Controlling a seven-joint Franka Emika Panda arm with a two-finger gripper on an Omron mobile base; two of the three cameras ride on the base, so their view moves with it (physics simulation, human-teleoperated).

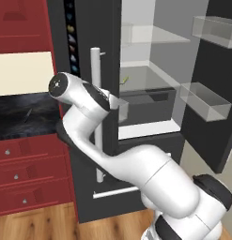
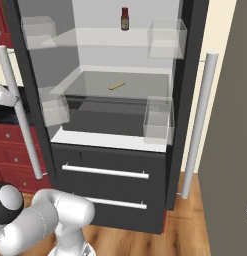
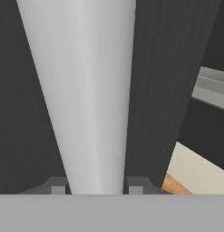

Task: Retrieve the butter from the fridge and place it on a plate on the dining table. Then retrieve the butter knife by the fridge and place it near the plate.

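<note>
The fridge (image 2: 120, 165) is seen with its doors swung open, so access to the interior has been gained, but none of the carrying steps has been done. In the hand view the gripper (image 3: 96, 186) is closed around a long white bar handle (image 3: 81, 90), its two dark tips sitting on either side of the bar at the bottom of the frame; nothing else is held. In the left base view the same handle (image 1: 96, 112) runs vertically near the centre of the frame, with the arm's wrist pressed against it. The butter (image 2: 117, 86) is seen as a small yellow stick lying on a middle shelf, upper centre of the right base view, and as a faint yellow mark (image 1: 124, 79) in the left base view. A small red bottle (image 2: 125, 19) stands on the shelf above. It is judged that the task is at an early stage: the handle is to be released, the butter fetched and carried to the plate, and the knife dealt with afterwards. A thin grey sliver on the dark counter (image 1: 23, 117) at mid-left may be the butter knife, though this cannot be told for certain.
</note>
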